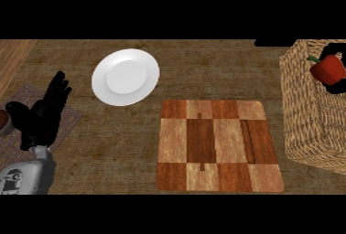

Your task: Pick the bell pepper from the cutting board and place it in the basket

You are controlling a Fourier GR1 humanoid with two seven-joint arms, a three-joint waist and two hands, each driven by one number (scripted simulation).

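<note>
The bell pepper was at the basket, clear of the cutting board, with the right hand curled round it. The fingers should have opened only once the pepper sat below the rim. The left hand rested open at the left.

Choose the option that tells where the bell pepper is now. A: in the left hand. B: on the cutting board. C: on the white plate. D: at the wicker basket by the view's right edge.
D: the red bell pepper shows within the basket's outline, away from the cutting board and the plate.
</note>
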